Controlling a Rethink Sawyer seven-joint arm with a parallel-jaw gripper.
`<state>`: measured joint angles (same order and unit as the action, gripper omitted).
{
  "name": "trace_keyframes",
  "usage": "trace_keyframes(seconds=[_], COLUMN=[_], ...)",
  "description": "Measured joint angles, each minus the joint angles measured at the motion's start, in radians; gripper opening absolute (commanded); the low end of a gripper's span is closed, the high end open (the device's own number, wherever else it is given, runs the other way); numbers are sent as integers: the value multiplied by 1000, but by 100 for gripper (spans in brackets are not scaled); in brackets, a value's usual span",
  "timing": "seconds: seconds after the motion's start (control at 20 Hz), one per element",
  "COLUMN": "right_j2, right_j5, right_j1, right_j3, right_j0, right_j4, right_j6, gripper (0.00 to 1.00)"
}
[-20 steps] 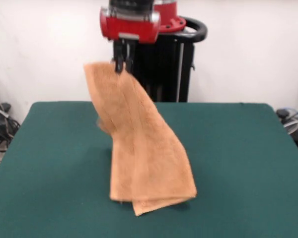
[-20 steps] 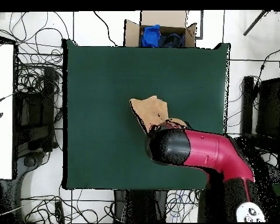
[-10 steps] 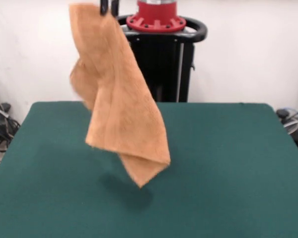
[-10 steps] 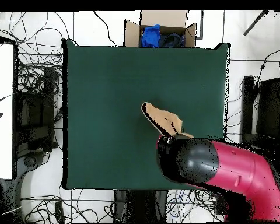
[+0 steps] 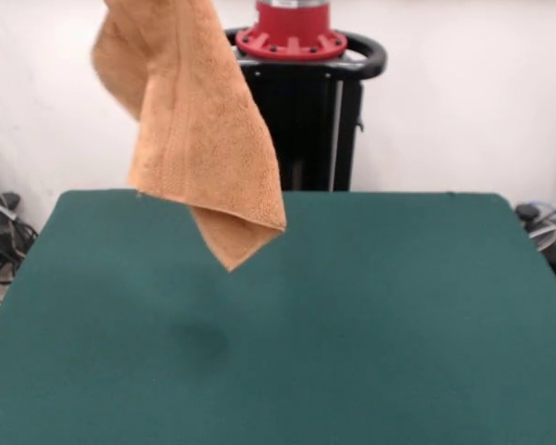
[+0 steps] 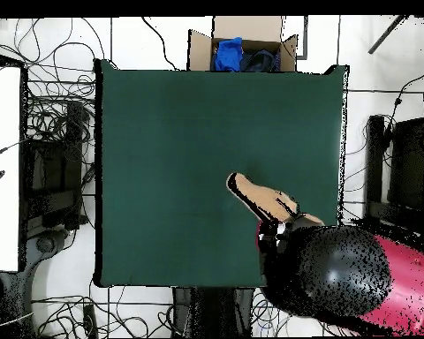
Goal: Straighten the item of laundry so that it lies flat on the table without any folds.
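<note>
The item of laundry [image 5: 199,139], an orange-tan terry towel, hangs in the air, draped in folds with its lowest corner pointing down, well clear of the dark green table [image 5: 398,324]. Its top runs out past the upper edge of the front view, where the gripper does not show. In the overhead view the towel [image 6: 258,198] appears as a narrow tan strip over the table [image 6: 162,132]. One end reaches the dark gripper [image 6: 282,228], which is shut on it, at the front of the red and black arm [image 6: 348,274].
A cardboard box [image 6: 242,48] holding blue and dark cloth stands beyond the table's far edge in the overhead view. Tangled cables [image 6: 56,115] lie on the floor left of the table. The black pedestal [image 5: 306,111] rises behind the table.
The gripper has lifted the towel from touching the table until it hangs free above it, and has risen out of the front view. In the overhead view the arm has moved toward the lower right.
</note>
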<state>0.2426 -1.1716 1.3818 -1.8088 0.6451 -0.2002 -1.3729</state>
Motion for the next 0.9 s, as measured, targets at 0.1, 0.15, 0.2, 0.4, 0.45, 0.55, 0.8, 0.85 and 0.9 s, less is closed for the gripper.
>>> trace_keyframes(seconds=[0.1, 0.15, 0.2, 0.4, 0.45, 0.55, 0.8, 0.85, 0.9], right_j2=[0, 0, 0, 0, 0, 0, 0, 0, 0], right_j5=[4, 7, 13, 67, 77, 111, 193, 198, 217], right_j1=[10, 12, 14, 13, 13, 10, -16, -20, -35], right_j3=[2, 2, 2, 1, 1, -2, -4, -4, -4], right_j0=[4, 5, 8, 33, 38, 55, 92, 95, 104], right_j4=[9, 11, 14, 24, 24, 24, 23, 22, 21], right_j6=[34, 40, 51, 78, 80, 88, 104, 104, 104], gripper=[0, 0, 0, 0, 0, 0, 0, 0, 0])
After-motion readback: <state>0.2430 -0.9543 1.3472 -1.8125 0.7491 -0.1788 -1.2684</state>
